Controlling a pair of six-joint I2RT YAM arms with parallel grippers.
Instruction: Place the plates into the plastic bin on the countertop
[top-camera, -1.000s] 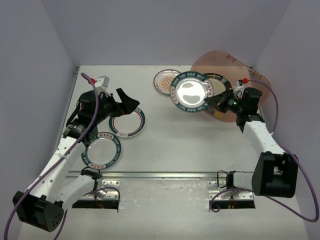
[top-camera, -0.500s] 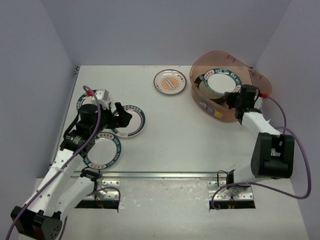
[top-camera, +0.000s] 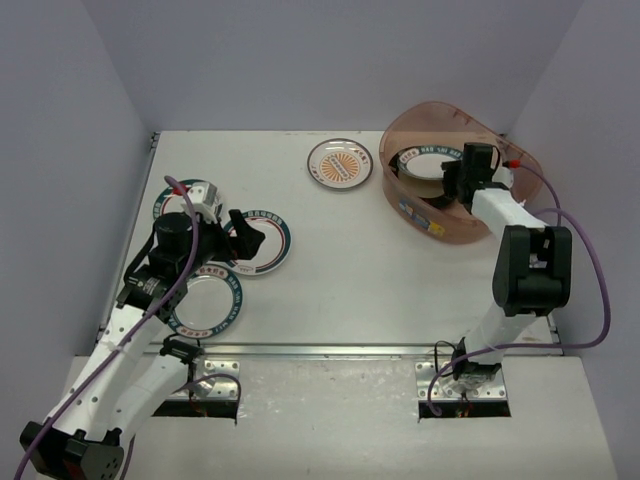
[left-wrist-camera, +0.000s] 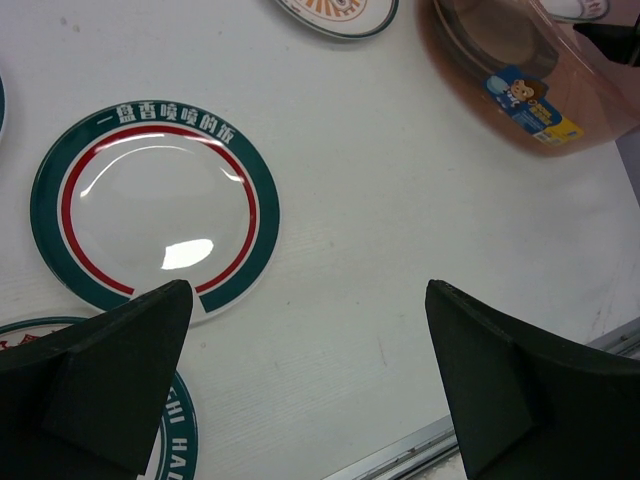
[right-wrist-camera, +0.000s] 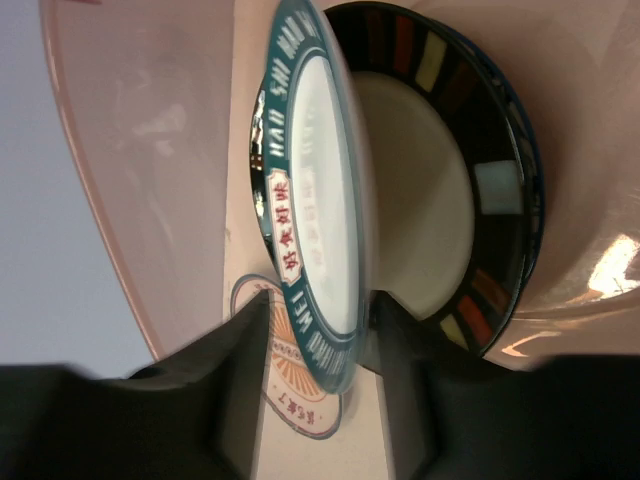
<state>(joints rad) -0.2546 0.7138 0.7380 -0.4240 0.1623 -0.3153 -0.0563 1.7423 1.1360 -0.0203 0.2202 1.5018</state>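
Plate (right-wrist-camera: 312, 200) now in bin (top-camera: 416, 216), teal lettered rim

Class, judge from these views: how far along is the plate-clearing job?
Done: a black-rimmed plate lies in the plastic bin. In hand: a teal-lettered plate stands between the right gripper's fingers inside the bin; gripped or released, unclear. Left: four on the countertop, including the orange-centred plate; the open left gripper hovers above a red-ringed plate.

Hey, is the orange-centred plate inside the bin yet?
No, the orange plate lies flat on the countertop, outside the bin and apart from its wall.
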